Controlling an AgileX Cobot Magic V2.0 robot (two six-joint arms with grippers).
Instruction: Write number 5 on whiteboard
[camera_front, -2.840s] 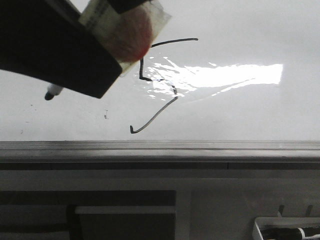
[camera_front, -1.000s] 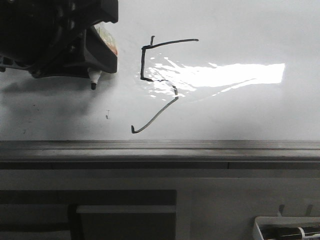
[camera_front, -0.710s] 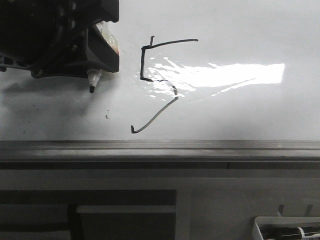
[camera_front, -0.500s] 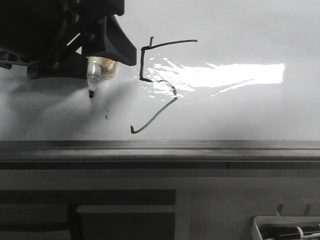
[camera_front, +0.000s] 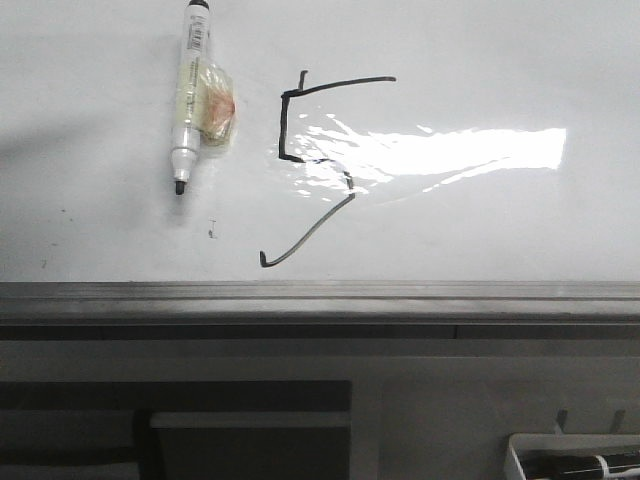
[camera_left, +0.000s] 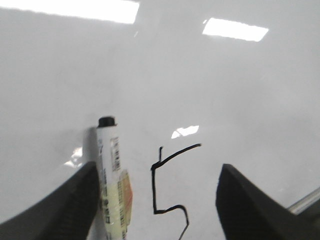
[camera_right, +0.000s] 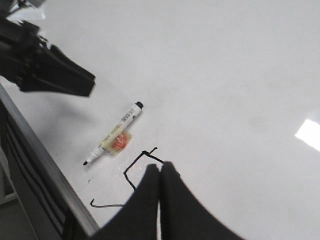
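A: Item one, the whiteboard (camera_front: 480, 230). Condition?

B: Flat, glossy, bright glare band across the middle. A grey metal strip (camera_front: 320, 292) runs along its near edge. Broad bare white surface to the right of the figure and beyond it.

A: Item two, the number 5 (camera_front: 315, 165)?

B: Thin black line, left of the glare. Flat top bar, straight left stroke, hooked tail ending close to the metal strip without touching it.

A: Item three?

B: Marker (camera_front: 186, 100), uncapped, lying on the board just left of the figure and apart from it, tip toward the near edge. A taped pad with an orange patch sits on its barrel.

A: Left gripper (camera_left: 155, 200)?

B: Fingers spread wide, holding nothing; marker and figure show between them.

A: Right gripper (camera_right: 160, 172)?

B: Fingers pressed together, nothing between them, raised over the board.

A: Remainder?

B: White tray (camera_front: 575, 458) at the lower right, off the board.
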